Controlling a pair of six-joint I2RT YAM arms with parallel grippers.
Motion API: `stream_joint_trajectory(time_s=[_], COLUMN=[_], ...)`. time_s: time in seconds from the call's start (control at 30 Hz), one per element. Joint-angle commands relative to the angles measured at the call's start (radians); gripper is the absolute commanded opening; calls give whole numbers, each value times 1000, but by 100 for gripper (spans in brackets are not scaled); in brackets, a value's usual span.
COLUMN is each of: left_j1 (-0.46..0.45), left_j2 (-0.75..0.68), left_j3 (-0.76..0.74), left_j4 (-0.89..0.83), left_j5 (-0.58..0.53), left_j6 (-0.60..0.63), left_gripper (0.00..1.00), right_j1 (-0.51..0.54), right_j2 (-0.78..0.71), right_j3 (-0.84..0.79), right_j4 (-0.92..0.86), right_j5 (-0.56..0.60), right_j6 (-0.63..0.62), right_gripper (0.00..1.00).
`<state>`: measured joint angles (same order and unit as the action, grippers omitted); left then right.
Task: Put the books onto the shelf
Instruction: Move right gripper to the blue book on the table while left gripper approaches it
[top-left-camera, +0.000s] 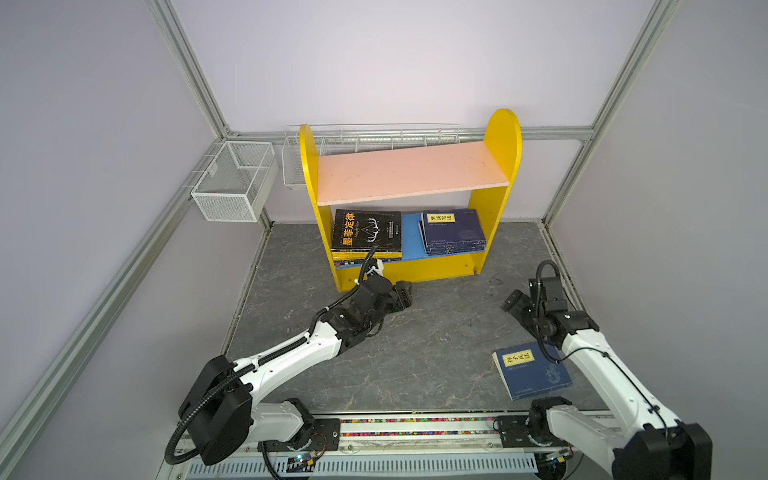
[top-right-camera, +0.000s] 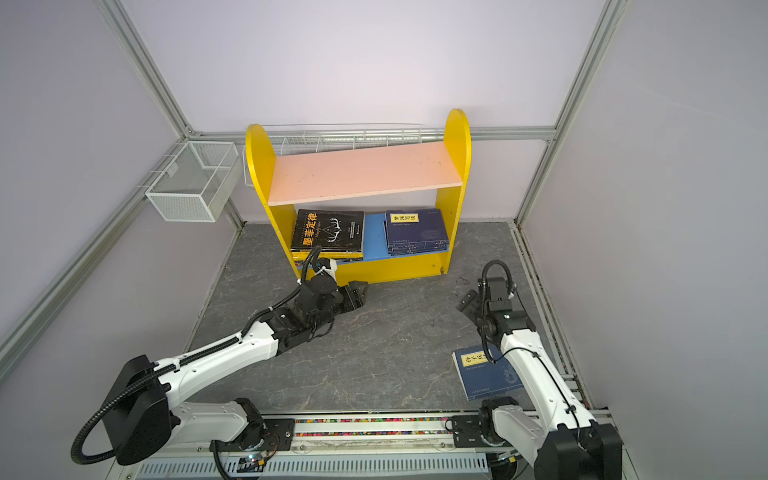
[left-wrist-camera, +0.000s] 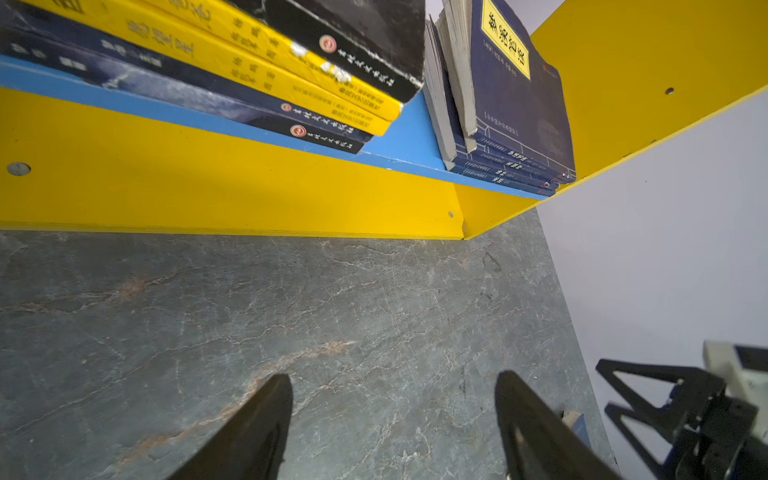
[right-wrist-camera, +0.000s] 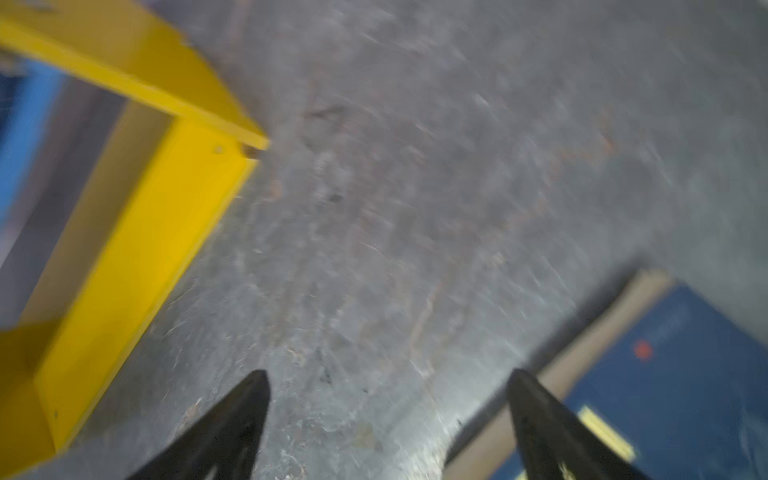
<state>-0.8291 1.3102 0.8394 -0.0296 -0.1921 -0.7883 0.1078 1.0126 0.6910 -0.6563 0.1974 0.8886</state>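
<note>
Two flat stacks of thin paperbacks rest on the smooth blue lower board (top-left-camera: 411, 237) of the round-topped yellow shelf (top-left-camera: 503, 137): the left stack (top-left-camera: 368, 229) black-covered on top, the right stack (top-left-camera: 454, 230) navy with a yellow label. One navy paperback (top-left-camera: 525, 376) lies on the veined grey table (top-left-camera: 415, 353) beside the right arm. Left gripper (left-wrist-camera: 394, 376) and right gripper (right-wrist-camera: 388, 374) hang empty, tapered black fingers spread.

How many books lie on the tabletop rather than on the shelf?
1: a navy book with a yellow label, flat at the table's front right, partly under the right arm. The arms might hide another.
</note>
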Motion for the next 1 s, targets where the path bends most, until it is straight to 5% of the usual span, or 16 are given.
stream_joint_trajectory(time_s=[0.0,0.4,0.63,0.97], left_j1=[6,8,8,8], left_j2=[14,-11,-15,-30], left_j3=[-10,-29,-17,-16], left_j4=[32,27,20,4], left_j5=[18,19,18,-4], left_j6=[5,12,14,29], left_gripper=[77,77,77,77], right_j1=[-56,-272,-274,-162], right_j2=[-24,-111,-74,27], right_j3=[-71,-205,-251,-316], right_j4=[-257,-355,-276,-11], right_j5=[70,-98,-263,-316], right_j6=[179,187,247,352], right_gripper=[89,89,89,90])
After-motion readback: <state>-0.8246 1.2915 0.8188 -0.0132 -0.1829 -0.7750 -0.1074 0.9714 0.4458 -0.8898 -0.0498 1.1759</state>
